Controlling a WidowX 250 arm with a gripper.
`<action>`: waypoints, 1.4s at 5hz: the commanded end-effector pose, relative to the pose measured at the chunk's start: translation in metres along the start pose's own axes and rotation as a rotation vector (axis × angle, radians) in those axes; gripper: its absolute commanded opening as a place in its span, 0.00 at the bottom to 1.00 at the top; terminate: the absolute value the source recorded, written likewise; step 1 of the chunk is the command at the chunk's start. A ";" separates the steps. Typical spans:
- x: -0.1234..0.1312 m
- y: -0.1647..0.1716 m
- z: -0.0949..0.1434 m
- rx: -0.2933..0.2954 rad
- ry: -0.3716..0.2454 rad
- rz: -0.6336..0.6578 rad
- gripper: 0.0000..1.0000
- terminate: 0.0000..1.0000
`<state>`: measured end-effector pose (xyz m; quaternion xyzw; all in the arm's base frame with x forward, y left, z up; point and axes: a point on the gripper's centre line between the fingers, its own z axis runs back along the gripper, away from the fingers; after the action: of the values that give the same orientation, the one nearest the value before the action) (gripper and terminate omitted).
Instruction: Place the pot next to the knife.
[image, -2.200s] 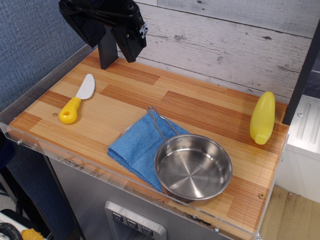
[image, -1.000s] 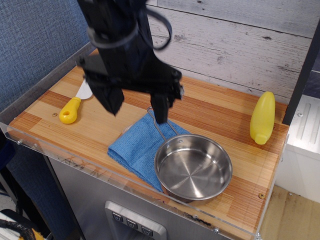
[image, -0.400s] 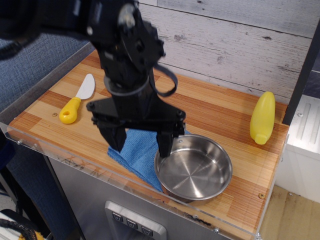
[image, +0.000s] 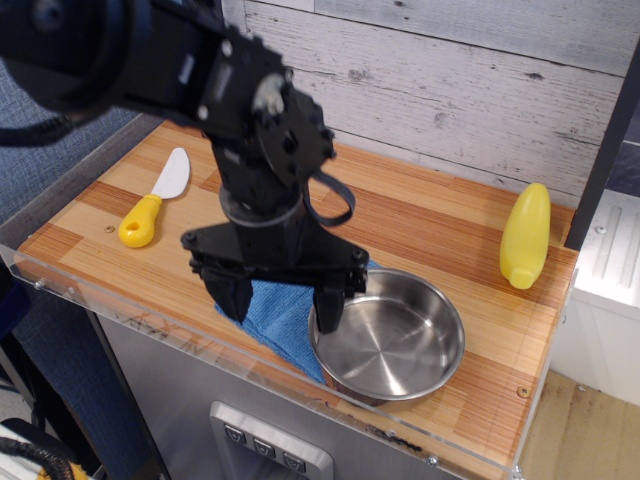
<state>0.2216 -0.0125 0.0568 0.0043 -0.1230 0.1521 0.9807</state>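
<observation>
The black robot gripper has its two fingers spread wide, one inside the shiny round steel pot, one over the blue cloth. The small yellow-handled knife lies far left on the wooden desk.

The gripper has come from the far left corner down over the blue cloth, jaws spread, 1 finger now at the pot's left rim.
</observation>
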 end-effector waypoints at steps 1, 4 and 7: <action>0.006 -0.012 -0.013 -0.001 -0.016 0.024 1.00 0.00; 0.006 -0.034 -0.035 0.008 -0.003 -0.035 0.00 0.00; 0.005 -0.030 -0.028 0.017 -0.031 -0.062 0.00 0.00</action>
<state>0.2388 -0.0371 0.0231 0.0222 -0.1211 0.1276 0.9842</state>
